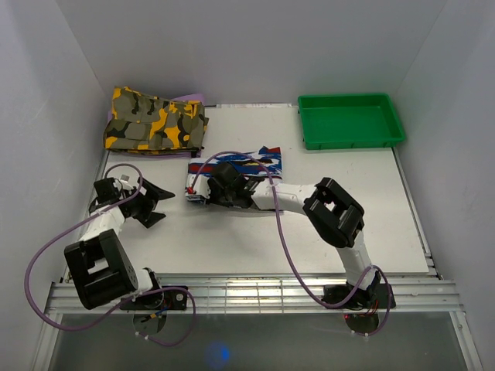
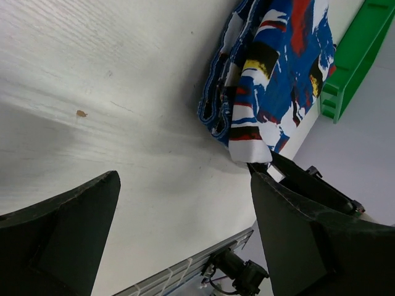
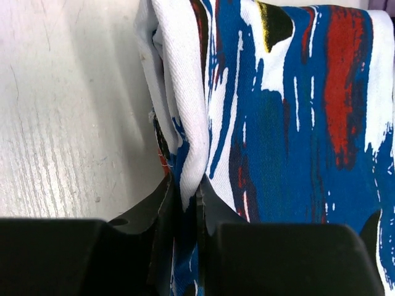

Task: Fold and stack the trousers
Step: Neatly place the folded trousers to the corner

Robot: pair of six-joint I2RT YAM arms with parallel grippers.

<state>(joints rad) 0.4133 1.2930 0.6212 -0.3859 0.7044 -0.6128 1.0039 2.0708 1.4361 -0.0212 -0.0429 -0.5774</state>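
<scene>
The trousers point(image 1: 259, 164), royal blue with white, red, black and yellow streaks, lie folded into a small bundle at the middle of the white table. My right gripper point(image 1: 203, 192) is at the bundle's front edge and is shut on a fold of the cloth point(image 3: 188, 154), which runs up between the two black fingers. The trousers also show in the left wrist view point(image 2: 274, 68), at upper right. My left gripper point(image 1: 158, 205) is open and empty over bare table, to the left of the bundle and apart from it.
A folded yellow, olive and black camouflage garment point(image 1: 155, 121) lies at the table's back left corner. A green tray point(image 1: 352, 120) stands at the back right. The table's point(image 1: 232, 239) front edge meets a metal rail.
</scene>
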